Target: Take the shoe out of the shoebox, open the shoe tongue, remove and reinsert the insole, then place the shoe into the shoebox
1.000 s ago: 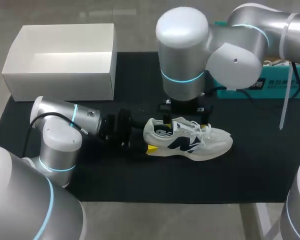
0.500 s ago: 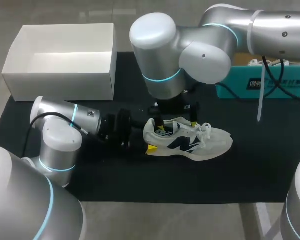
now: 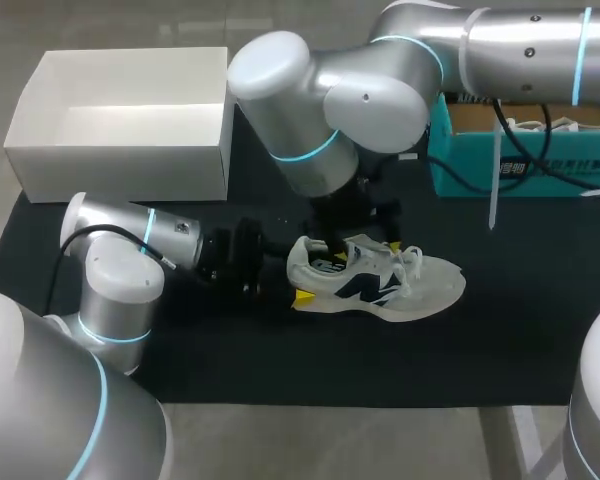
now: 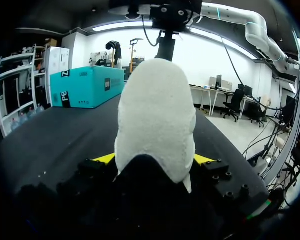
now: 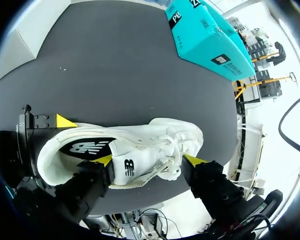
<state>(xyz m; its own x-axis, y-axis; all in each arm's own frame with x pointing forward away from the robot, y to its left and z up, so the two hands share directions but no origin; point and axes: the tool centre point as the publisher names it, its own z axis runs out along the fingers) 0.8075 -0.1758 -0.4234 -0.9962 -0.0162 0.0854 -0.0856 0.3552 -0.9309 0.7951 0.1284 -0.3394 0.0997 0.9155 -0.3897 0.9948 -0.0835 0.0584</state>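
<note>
The shoe point(image 3: 375, 278) stands on its sole on the black mat point(image 3: 280, 365), heel toward my left and toe toward my right, outside both boxes. The left gripper point(image 3: 298, 297) lies low on the mat behind the heel and pinches it from both sides; in the left wrist view its yellow tips press the two flanks of the heel, which fills the space ahead of the gripper point(image 4: 154, 159). The right gripper point(image 3: 356, 243) hangs straight over the shoe's mouth, jaws spread wide. In the right wrist view one fingertip point(image 5: 104, 160) sits at the mouth beside the tongue point(image 5: 127, 165) and the other stands past the laces point(image 5: 172, 150) toward the toe, so tongue and laces lie between the spread fingers of the gripper point(image 5: 149, 161); whether either tip presses on them I cannot tell. The dark insole point(image 5: 87, 147) shows inside the shoe, at the heel end. The white box point(image 3: 125, 120) sits open beyond the heel, on the far left of the shoe and well apart from it. The teal box point(image 3: 525, 160) lies beyond the toe, on the far right, also well apart.
</note>
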